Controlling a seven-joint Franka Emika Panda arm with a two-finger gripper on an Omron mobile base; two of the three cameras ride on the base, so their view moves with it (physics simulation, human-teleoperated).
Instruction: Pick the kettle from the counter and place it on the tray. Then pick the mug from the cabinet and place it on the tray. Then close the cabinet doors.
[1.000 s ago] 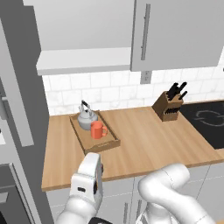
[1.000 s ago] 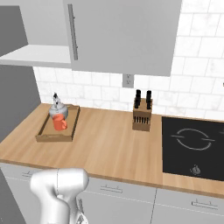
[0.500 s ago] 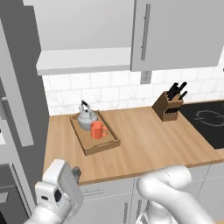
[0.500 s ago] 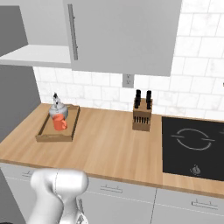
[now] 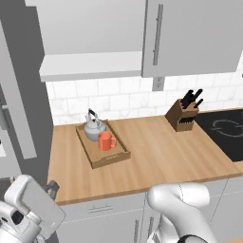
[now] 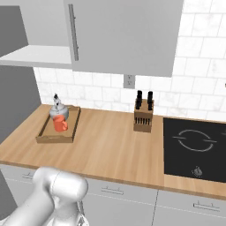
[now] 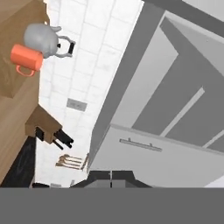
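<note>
The white arm (image 5: 182, 209) rises from the lower right of the left base view and bends low across the bottom edge. Its hand (image 5: 33, 209) sits in the lower left corner, tilted. In the right base view, the arm (image 6: 55, 194) occupies the lower left. Jaw state cannot be determined.

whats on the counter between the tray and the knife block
Nothing: bare wooden counter runs from the tray to the knife block, clearest in the right base view.
</note>
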